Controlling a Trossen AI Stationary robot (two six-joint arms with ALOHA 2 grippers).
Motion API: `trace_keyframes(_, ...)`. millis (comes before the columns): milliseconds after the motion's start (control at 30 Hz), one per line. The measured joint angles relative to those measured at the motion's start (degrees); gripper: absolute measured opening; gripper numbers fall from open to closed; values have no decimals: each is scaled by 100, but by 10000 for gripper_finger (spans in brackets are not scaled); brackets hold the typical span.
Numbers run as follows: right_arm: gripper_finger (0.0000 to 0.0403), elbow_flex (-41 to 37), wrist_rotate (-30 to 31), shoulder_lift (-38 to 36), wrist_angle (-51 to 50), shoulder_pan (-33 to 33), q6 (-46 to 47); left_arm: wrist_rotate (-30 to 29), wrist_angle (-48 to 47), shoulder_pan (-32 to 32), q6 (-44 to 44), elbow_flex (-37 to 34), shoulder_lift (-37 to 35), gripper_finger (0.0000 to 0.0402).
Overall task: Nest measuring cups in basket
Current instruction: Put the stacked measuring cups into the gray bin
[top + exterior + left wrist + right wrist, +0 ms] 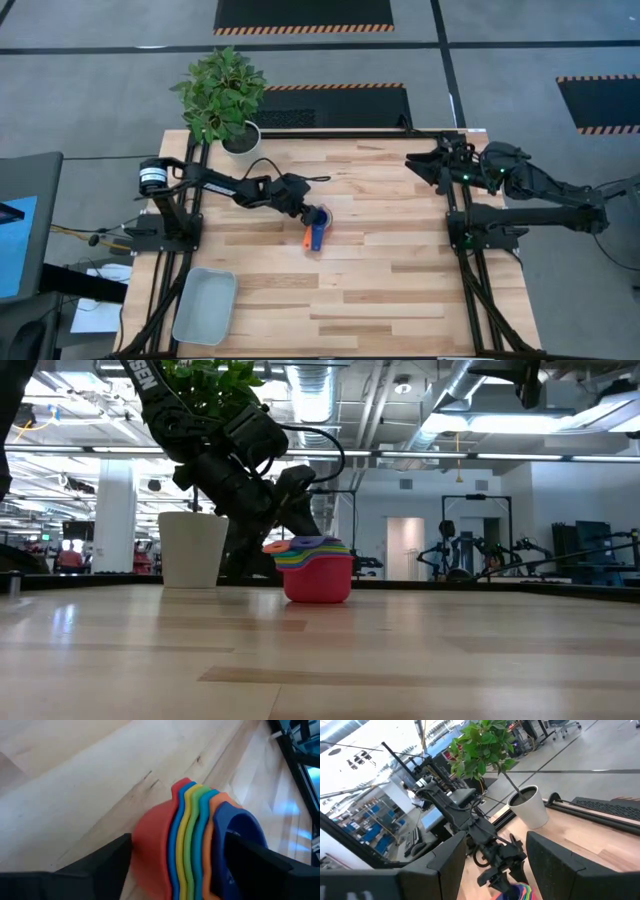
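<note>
The left gripper (312,217), fingers spread, straddles the nested stack of measuring cups (317,229) mid-table, well apart from the basket (205,305); the right gripper (418,166) waits open.

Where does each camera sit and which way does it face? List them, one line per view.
High view: above the table, looking straight down; both arms, the left tool at the stacked cups, the basket at the near left corner.
Low view: at tabletop height, looking level across; left arm beside the cups and the plant pot.
Left wrist view: on the left arm, facing the cups between its open fingers.
Right wrist view: on the parked right arm, facing across the table; its open tool.
All four views share the cups.
</note>
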Motion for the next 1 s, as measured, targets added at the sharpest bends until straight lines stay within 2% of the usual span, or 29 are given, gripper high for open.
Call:
trace_keyframes(267,227,0,24,0,0,0,-16,-17,-20,0,15,15,-23,180)
trace_keyframes(400,219,0,24,0,-4,0,-32,-18,-24,0,32,15,-28,137)
trace_keyframes(633,208,0,-86,0,-84,-2,-46,-13,-54,0,34,13,-23,107)
trace_keyframes(833,193,0,-109,0,-608,4,-1,-7,-66,0,76,0,-116,78)
trace_keyframes(1000,179,0,-111,4,-795,99,-9,-7,-103,7,80,-2,-133,76)
